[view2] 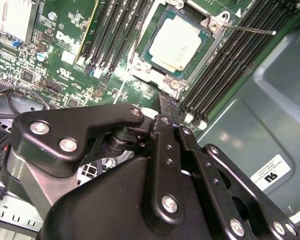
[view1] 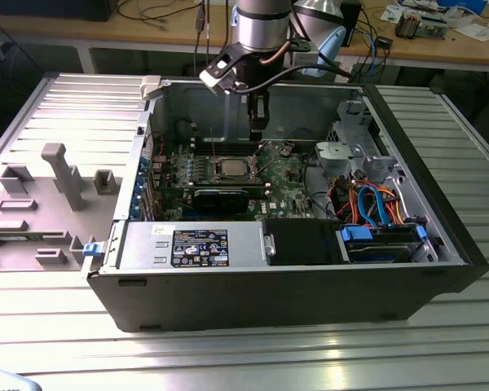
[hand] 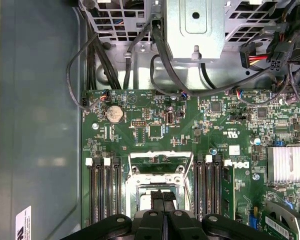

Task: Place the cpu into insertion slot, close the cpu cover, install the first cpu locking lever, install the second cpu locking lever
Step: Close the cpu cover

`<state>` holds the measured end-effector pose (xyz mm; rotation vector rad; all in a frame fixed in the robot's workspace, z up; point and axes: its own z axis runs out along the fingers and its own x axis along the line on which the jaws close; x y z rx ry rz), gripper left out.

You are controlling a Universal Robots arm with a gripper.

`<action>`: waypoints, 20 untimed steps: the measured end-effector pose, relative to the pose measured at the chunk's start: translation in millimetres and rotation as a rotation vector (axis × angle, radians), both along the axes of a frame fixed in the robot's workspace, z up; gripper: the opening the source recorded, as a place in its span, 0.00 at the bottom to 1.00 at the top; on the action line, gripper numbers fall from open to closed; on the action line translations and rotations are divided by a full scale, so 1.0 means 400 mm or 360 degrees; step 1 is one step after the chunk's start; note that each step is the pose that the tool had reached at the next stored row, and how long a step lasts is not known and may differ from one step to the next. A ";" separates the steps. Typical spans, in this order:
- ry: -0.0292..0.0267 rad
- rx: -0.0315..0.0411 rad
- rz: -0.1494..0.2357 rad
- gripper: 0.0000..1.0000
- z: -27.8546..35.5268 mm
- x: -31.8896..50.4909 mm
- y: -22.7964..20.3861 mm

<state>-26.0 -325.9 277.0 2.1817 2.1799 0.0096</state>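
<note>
The cpu, a square chip with a dull silver top, lies flat in the insertion slot on the green board. The silver cpu cover stands open, tilted up from the socket's edge. A thin wire locking lever sticks out from the socket's corner over the memory slots. My gripper hangs above the socket's edge with its black fingers pressed together and nothing between them. In the exterior view the gripper hovers just behind the socket, clear of the board.
The open computer case lies on a ribbed metal table. Long black memory slots flank the socket on both sides. A drive cage with bundled cables sits at the exterior view's right, a grey fixture tray at its left.
</note>
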 end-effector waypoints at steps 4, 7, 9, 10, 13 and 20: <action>0.00000 0.0000 0.0000 0.11 0.000 0.004 0.000; 0.00001 0.0000 0.0000 0.11 0.000 0.006 0.000; 0.00000 0.0000 0.0000 0.11 0.000 0.009 0.000; 0.00000 0.0000 0.0000 0.11 0.000 0.010 0.000; 0.00000 0.0000 0.0000 0.11 0.000 0.012 0.000; 0.00001 0.0000 0.0000 0.11 0.000 0.019 0.000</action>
